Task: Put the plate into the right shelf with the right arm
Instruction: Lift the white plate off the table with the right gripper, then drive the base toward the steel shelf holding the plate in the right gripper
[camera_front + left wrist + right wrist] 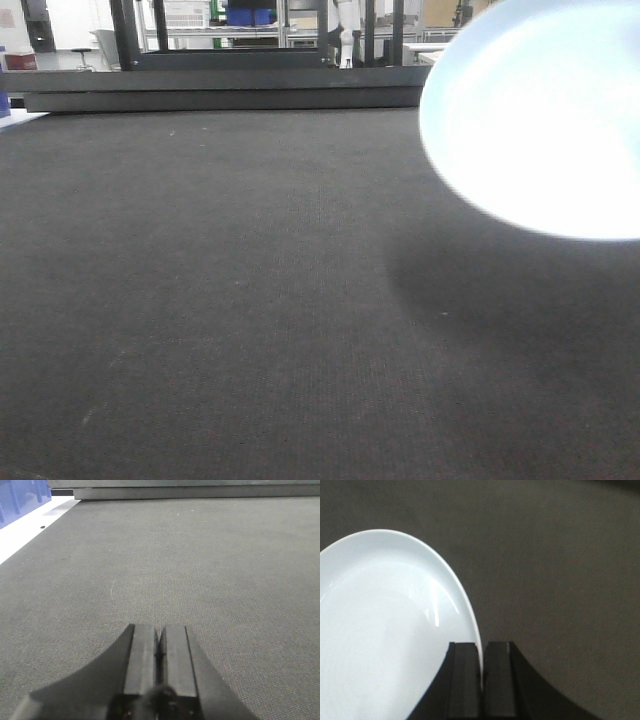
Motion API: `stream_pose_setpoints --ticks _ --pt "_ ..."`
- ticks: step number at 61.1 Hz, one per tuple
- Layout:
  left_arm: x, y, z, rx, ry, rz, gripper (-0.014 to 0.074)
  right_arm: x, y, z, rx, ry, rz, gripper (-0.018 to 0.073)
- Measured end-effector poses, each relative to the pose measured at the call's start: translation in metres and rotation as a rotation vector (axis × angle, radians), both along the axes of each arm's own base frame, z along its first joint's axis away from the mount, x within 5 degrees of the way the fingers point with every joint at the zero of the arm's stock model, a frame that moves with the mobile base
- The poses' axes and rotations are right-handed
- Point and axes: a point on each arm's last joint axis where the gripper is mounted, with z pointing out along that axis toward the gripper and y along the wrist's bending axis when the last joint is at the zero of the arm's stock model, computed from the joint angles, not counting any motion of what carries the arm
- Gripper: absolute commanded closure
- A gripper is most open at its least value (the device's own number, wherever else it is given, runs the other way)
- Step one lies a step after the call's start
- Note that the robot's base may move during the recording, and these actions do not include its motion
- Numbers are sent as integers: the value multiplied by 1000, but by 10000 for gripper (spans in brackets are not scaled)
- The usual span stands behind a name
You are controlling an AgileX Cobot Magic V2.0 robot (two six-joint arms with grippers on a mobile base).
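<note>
Clamping the rim of the white plate (385, 630) between the dark pads of the right pincer (481, 680), at 6 o'clock in the right wrist view, with the plate standing on edge and spreading away toward 9 o'clock. Holding it clear of the dark mat (560, 580), judging by the shadow lying beneath it in the front view. Showing the plate (540, 120) there as a bright, washed-out disc at 2 o'clock, with no arm visible behind it.

Counting the pick-up as done, then, and the carry as being under way, leaving the placing itself yet to do. Not finding the right shelf for certain. Seeing only a long, low dark frame (230, 90) running along the far edge of the mat at 12 o'clock, with dark uprights (125, 30) rising behind it, and being unable to tell whether that is the target.

Noting the left pincer (159, 665) pressed together on nothing at 6 o'clock of its own view, low over bare mat. Spotting a blue bin (20, 500) at 10 o'clock, beyond a pale strip (25, 537) at the mat's left edge, well apart from the plate.

Seeing nothing lying on the mat between plate and far frame, so judging the way open. Minding instead the thin edge-on grip, with slipping or swinging as the likelier trouble when turning the plate into a slot.
</note>
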Motion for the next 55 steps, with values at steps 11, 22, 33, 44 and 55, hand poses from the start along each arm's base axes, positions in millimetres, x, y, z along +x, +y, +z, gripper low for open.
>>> stream_pose_setpoints --ticks 11,22,33,44,55 --pt "0 0 0 0 0 0 643 -43 -10 24 41 -194 0 531" --pt "0 0 0 0 0 0 643 -79 -18 40 74 -356 0 531" --pt "0 0 0 0 0 0 643 -108 -24 52 111 -526 1 531" --pt "0 0 0 0 0 0 643 -122 -27 60 137 -646 2 531" --pt "0 0 0 0 0 0 643 -123 -27 61 139 -653 2 531"
